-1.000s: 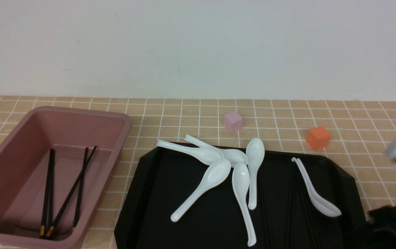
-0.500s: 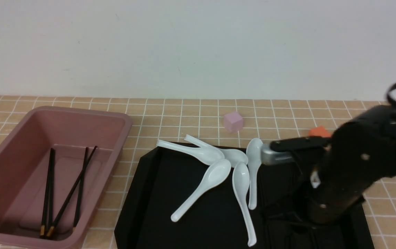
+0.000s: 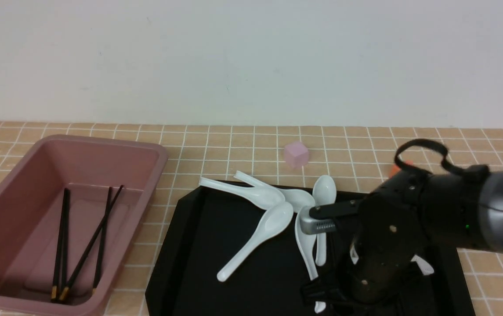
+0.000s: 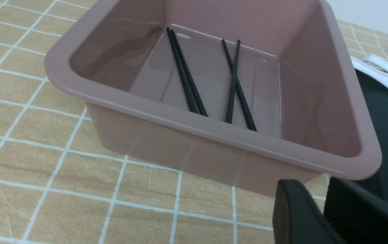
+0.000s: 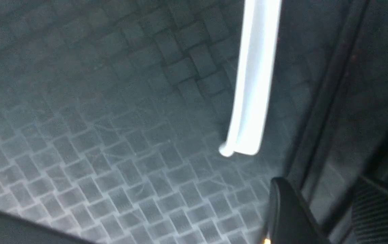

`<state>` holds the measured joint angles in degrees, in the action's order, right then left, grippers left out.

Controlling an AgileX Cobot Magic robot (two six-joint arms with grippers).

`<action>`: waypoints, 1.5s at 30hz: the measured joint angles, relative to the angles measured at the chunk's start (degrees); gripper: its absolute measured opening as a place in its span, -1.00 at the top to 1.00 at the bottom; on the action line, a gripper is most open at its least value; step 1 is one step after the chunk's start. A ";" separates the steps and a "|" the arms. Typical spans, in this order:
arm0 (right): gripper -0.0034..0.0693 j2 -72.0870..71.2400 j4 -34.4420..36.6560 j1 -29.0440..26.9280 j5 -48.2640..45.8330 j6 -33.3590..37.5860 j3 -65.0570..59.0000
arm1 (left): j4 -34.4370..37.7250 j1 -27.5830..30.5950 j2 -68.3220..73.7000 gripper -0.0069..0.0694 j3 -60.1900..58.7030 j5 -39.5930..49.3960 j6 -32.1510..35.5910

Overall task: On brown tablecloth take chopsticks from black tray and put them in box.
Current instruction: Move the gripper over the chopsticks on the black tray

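While the right gripper (image 5: pixel 319 193) hangs with jaws apart low over the black tray (image 3: pixel 198 245), it should straddle only the chopsticks (image 5: pixel 325 101), which seem to lie just beside the white spoon (image 5: pixel 253 84), and close clear of it.

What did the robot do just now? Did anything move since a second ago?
The right gripper swung in from the right edge and dropped low over the black tray, jaws open, over a chopstick lying there. It hasn't grabbed it yet. The white spoons in the middle, the pink cube, the box and the four chopsticks inside it stayed put.
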<state>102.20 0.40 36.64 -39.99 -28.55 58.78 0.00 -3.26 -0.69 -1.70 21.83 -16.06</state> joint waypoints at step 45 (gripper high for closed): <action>0.55 -10.98 5.13 0.37 -8.57 -2.64 10.06 | 0.00 0.00 0.00 0.31 0.00 0.01 0.00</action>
<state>91.22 5.52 37.02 -48.56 -31.19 68.84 0.00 -3.26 -0.69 -1.70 21.84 -16.06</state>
